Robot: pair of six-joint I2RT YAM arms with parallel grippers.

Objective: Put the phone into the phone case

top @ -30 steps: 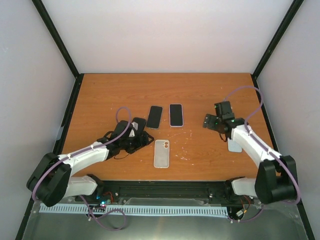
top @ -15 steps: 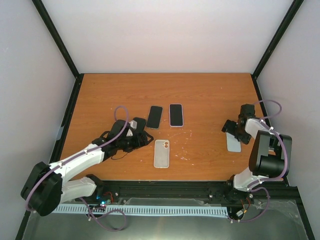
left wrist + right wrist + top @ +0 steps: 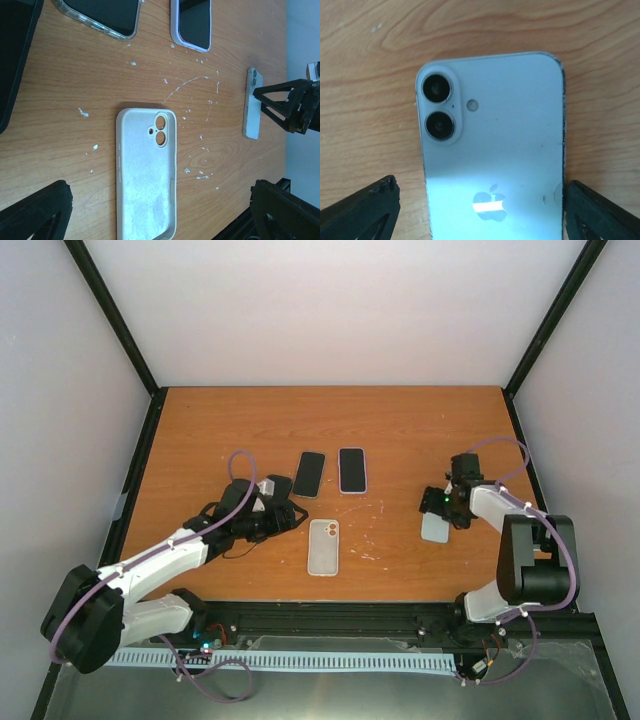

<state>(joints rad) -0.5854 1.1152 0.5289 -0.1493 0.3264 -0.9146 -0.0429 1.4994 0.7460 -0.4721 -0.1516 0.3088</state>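
Ideally the right claw, jaws apart astride the face-down phone toward the worktop's right edge, centres itself and closes squarely on both long sides.

A clear-cased phone, tilted, and a lilac-cased phone, straight, lie side by side, screens up, mid-table. White flecks dot the wood.

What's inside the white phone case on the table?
Nothing. The white phone case lies open side up and empty. You can see its bare inside, and the table shows through its camera holes. Whatever lies under the case is covered.
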